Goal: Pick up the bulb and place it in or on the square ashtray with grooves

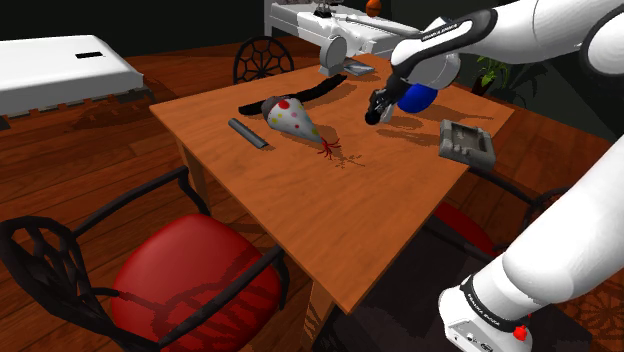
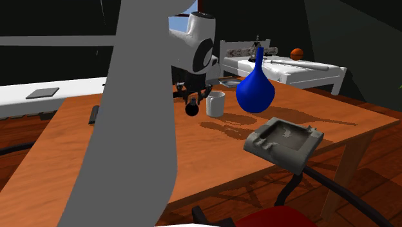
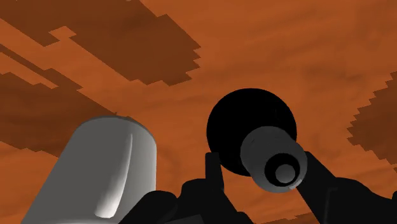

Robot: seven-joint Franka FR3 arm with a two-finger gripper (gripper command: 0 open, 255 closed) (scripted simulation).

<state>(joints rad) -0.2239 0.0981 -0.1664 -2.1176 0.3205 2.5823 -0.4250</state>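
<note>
Brown counter (image 1: 330, 215) carries a blue vase (image 2: 255, 90), the grey grooved ashtray (image 2: 283, 143) and a white mug (image 2: 215, 103). Black jaws are open around the bulb (image 3: 242, 124), low over the counter beside the mug, the ashtray well apart. Carrying it well likely means lifting clear, skirting the vase, and releasing low over the ashtray's hollow.
</note>
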